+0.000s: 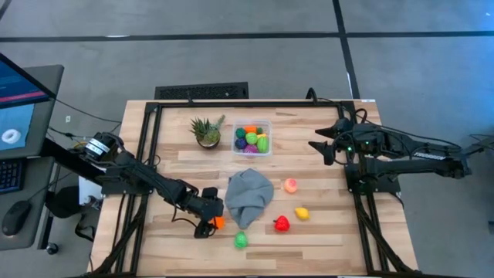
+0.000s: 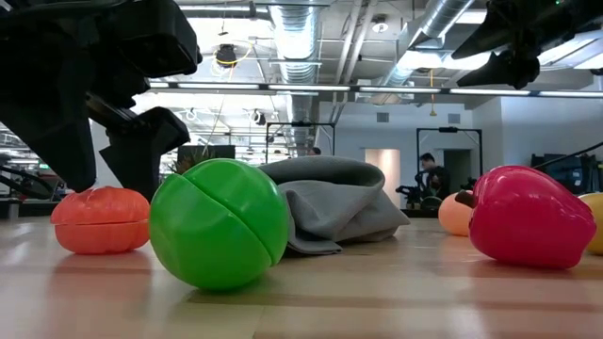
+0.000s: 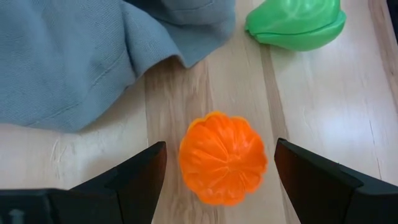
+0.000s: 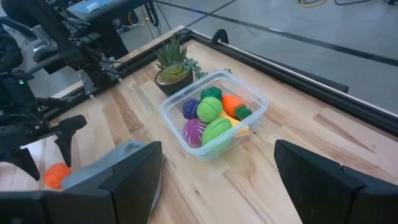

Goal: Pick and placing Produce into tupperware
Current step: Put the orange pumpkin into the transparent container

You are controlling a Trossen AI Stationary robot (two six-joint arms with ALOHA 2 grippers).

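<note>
Orange produce (image 3: 222, 158) between left claw (image 3: 221, 171) fingers (spread wide, lowered tableward)

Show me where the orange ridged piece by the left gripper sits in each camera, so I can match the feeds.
High view: orange piece at the left gripper, beside the grey cloth.
Low view: far left, under the dark arm.
Left wrist view: centred between the open fingers.
Right wrist view: lower left corner.
Shared landmark: the grey cloth.

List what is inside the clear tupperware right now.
The tupperware holds purple grapes, two green pieces, an orange carrot, a dark green piece and a purple-pink one. A yellow piece is mostly covered; anything beneath cannot be seen.
</note>
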